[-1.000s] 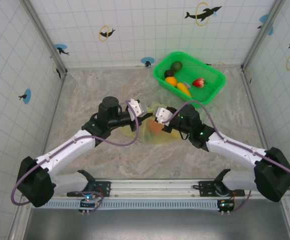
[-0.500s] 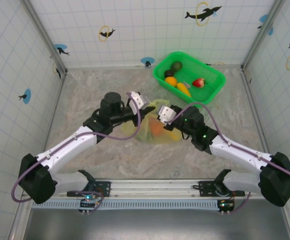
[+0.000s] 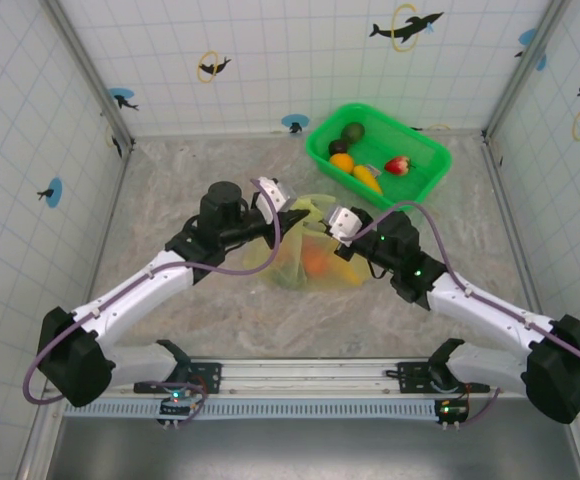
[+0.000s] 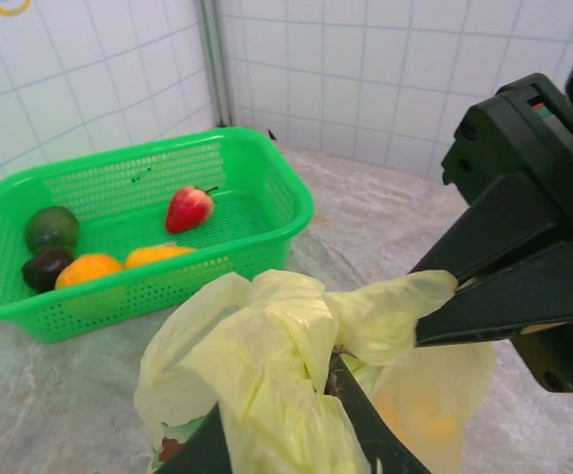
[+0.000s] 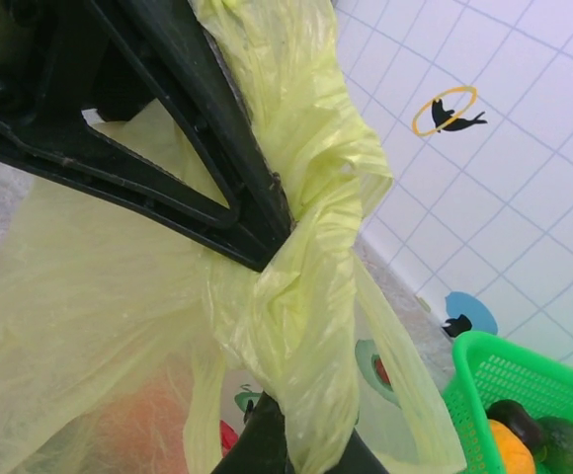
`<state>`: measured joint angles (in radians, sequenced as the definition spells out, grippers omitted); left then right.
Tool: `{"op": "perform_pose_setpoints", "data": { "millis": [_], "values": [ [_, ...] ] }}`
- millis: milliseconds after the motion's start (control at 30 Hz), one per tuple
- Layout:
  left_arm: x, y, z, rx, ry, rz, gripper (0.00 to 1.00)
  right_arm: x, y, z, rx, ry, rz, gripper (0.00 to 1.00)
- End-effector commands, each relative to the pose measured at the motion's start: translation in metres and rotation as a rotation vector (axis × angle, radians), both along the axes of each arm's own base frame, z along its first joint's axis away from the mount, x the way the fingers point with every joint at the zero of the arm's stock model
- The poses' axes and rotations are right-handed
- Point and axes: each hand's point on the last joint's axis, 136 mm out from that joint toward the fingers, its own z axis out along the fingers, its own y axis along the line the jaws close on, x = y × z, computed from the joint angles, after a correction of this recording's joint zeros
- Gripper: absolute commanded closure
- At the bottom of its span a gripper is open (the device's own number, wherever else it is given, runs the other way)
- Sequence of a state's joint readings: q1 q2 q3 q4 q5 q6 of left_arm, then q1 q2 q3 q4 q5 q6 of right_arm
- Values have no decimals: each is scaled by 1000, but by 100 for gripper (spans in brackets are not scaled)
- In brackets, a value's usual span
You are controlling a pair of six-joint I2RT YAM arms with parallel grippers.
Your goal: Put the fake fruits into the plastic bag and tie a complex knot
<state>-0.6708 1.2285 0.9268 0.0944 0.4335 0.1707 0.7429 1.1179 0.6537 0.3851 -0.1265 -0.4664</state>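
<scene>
The pale yellow-green plastic bag [image 3: 310, 258] sits mid-table with an orange fake fruit [image 3: 316, 263] showing through it. Its handle strips bunch into a loose knot [image 5: 301, 272] between both grippers. My left gripper [image 3: 295, 217] comes from the left, and bunched handle plastic [image 4: 267, 355] fills its jaws [image 4: 282, 434]. My right gripper [image 3: 322, 227] is shut on the other strip [image 5: 311, 395], and its tips [image 4: 427, 314] pinch the plastic in the left wrist view. Several more fruits lie in the basket, among them an orange one [image 3: 342, 162], a strawberry [image 3: 397, 165] and a dark green one [image 3: 353, 132].
The bright green basket [image 3: 415, 185] stands at the back right, close to the tiled walls. Bare marble table [image 3: 190, 180] stretches left of and behind the bag. Metal corner posts [image 3: 90, 70] frame the cell.
The two grippers have drawn slightly apart, the right one shifting right. The bag between them has spread wider and shows more. The left jaws have eased a little.
</scene>
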Motion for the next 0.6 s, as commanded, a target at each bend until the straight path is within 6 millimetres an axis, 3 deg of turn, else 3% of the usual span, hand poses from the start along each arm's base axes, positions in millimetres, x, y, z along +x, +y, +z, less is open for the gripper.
{"op": "perform_pose_setpoints", "data": {
  "millis": [0, 167, 367, 567],
  "values": [
    [14, 10, 5, 3, 4, 80, 78, -4, 2, 20, 59, -10, 27, 100],
    [13, 7, 5, 4, 29, 58, 78, -6, 4, 17, 53, 1, 39, 100],
    [-8, 0, 9, -24, 44, -55, 59, -8, 8, 19, 58, 14, 56, 100],
    [-22, -7, 11, -45, 71, -144, 51, -7, 12, 24, 103, 32, 66, 100]
  ]
}}
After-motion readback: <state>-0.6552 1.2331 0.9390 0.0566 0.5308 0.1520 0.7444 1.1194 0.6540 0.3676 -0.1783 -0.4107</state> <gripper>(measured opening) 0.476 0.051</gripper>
